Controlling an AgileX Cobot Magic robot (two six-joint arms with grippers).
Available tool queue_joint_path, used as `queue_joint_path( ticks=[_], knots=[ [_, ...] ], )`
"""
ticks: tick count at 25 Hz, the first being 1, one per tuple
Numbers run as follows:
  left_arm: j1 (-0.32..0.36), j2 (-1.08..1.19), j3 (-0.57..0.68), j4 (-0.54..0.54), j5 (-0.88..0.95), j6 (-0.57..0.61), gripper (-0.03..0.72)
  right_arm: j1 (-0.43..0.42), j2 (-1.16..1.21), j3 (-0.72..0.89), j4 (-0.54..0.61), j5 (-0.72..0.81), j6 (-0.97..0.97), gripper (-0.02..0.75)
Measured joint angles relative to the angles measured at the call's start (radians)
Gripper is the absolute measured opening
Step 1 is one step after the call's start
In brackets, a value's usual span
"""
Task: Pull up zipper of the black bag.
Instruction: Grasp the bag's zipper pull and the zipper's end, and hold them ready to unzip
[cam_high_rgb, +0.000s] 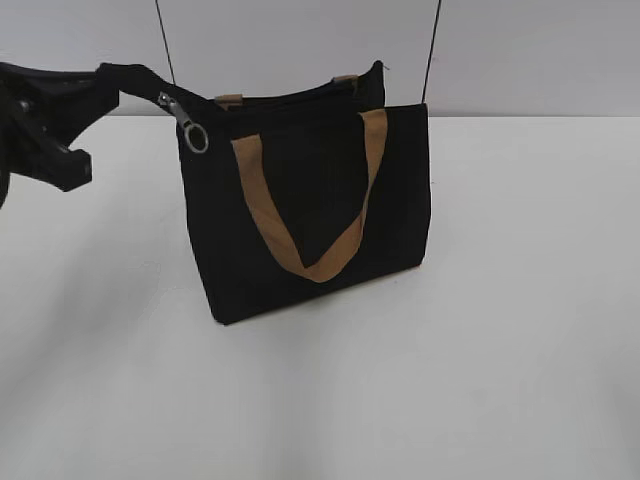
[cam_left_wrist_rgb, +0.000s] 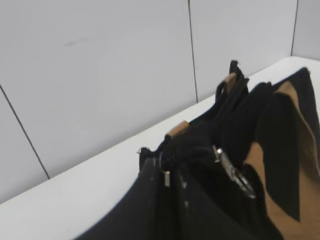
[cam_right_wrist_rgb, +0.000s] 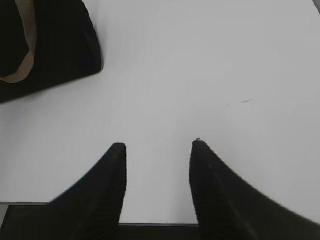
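At the left gripper (cam_high_rgb: 110, 78): clamped on black bag (cam_high_rgb: 310, 215) end tab, bracing. Beside it, zipper (cam_high_rgb: 193, 130) pull ungrasped. Right gripper (cam_right_wrist_rgb: 159, 150) partly open, empty; must take pull next.

The white table (cam_high_rgb: 500, 330) lies bare across the right and lower frame, open to passage. The black bag (cam_high_rgb: 310, 220) blocks the center. At upper left, the left gripper (cam_high_rgb: 100, 75) crowds the bag's top corner.

Black bag (cam_left_wrist_rgb: 280, 150) fills lower right, standing on white counter (cam_left_wrist_rgb: 90, 200) near panelled wall (cam_left_wrist_rgb: 100, 75). Zipper (cam_left_wrist_rgb: 187, 150) runs along top edge; silver pull (cam_left_wrist_rgb: 235, 172) hangs beside tan handle (cam_left_wrist_rgb: 272, 200). Dark fingers (cam_left_wrist_rgb: 135, 210) at bag's near end, grip unclear.
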Motion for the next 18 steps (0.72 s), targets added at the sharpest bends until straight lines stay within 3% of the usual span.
queue_joint_path(
  ticks=[5,18],
  knots=[
    [-0.002,-0.064,0.001,0.042,0.028,-0.086,0.017,0.0,0.03,-0.001,0.112,0.0,-0.144,0.323],
    [-0.003,-0.098,0.002,0.053,0.017,-0.123,0.017,0.001,0.512,-0.077,0.638,-0.219,-0.823,0.323]
  ],
)
